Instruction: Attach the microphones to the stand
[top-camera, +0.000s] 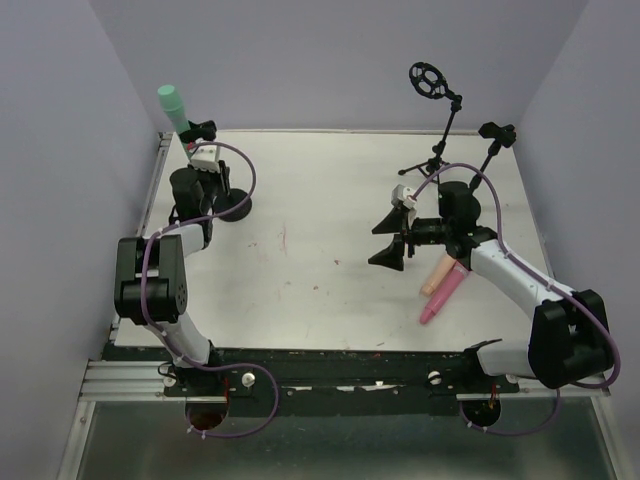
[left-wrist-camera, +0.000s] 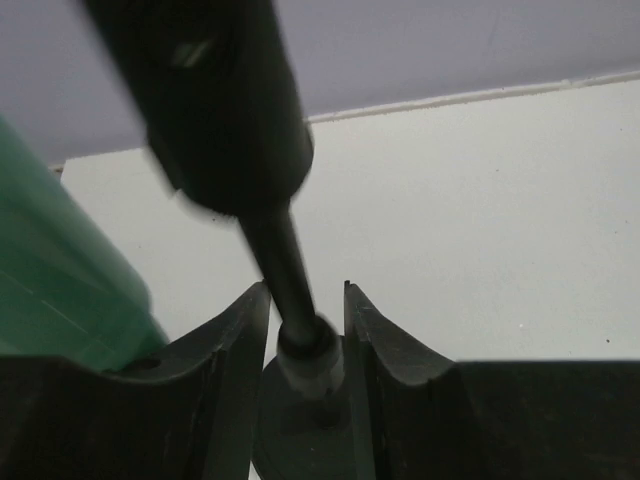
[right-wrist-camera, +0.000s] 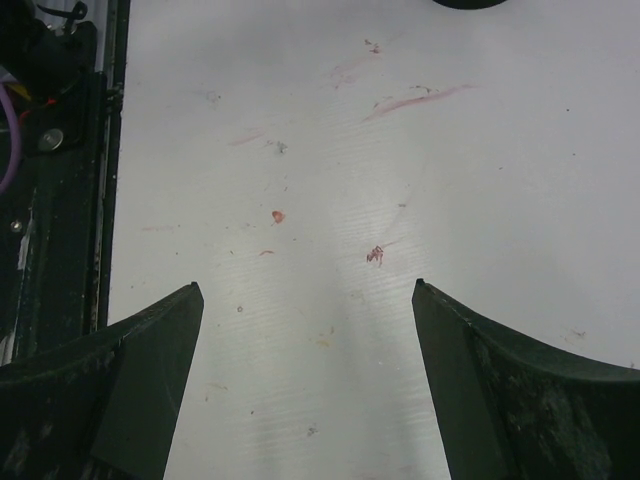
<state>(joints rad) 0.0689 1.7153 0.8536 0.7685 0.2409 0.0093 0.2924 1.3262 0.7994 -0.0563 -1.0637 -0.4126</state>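
The mint green microphone sits tilted in the clip of the left stand at the back left. It also shows at the left of the left wrist view. My left gripper is opening around that stand's black pole, above the round base. The peach microphone and the pink microphone lie side by side on the table at the right. My right gripper is open and empty, left of them, over bare table.
A tripod stand with a ring mount and a second stand with a clip stand at the back right. The left stand's round base sits on the white table. A black rail runs along the table's near edge.
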